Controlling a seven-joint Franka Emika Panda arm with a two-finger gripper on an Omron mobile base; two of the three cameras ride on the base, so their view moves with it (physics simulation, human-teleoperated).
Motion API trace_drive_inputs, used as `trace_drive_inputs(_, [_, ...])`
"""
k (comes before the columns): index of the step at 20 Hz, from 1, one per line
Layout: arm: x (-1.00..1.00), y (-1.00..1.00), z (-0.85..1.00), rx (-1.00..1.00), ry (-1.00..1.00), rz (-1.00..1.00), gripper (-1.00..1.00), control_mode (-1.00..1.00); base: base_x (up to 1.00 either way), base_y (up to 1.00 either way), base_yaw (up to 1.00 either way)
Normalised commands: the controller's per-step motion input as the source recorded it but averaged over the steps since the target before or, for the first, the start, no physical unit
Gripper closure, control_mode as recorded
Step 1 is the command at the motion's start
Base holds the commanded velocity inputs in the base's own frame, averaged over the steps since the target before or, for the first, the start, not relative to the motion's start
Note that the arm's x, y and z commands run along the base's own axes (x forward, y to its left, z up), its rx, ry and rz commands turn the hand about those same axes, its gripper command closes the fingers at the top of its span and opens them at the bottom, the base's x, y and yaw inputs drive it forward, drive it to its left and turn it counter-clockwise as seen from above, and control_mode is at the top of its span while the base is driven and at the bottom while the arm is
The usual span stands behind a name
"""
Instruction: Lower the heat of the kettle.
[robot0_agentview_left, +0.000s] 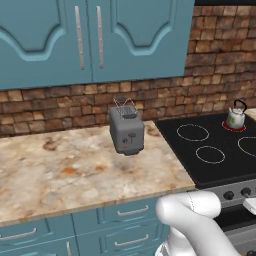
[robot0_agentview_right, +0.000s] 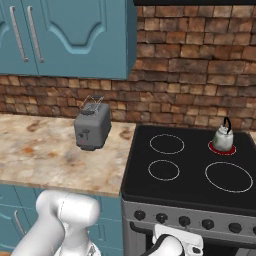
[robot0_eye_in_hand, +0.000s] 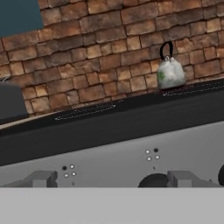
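1. So, the kettle (robot0_agentview_right: 223, 138) is small, rounded, silvery-green metal with a black arched handle; it sits on the glowing red back-right ring of the glossy black stove (robot0_agentview_right: 190, 180), against rough brick.
2. Gripper (robot0_eye_in_hand: 112, 178) fingers spread apart, holding nothing, facing the grey knob panel (robot0_eye_in_hand: 131, 157).
3. Boxy grey toaster (robot0_agentview_left: 126, 131) on speckled marble counter (robot0_agentview_left: 60, 175).

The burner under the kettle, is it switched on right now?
On. The burner under the kettle glows red around the kettle's base, while the other rings on the stove are plain white outlines.
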Motion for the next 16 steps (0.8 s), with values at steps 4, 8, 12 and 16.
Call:
trace_drive_inputs(4, [0.08,0.0,-0.02,0.0,0.0,0.0,-1.0,-1.0,0.0,0.0,0.0])
trace_drive_inputs(8, [0.1,-0.04,0.0,0.0,0.0,0.0,-1.0,-1.0,0.0,0.0,0.0])
trace_drive_inputs(12, [0.1,-0.06,0.0,0.0,0.0,0.0,-1.0,-1.0,0.0,0.0,0.0])
trace_drive_inputs(16, [0.06,-0.08,-0.03,0.0,0.0,0.0,-1.0,-1.0,0.0,0.0,0.0])
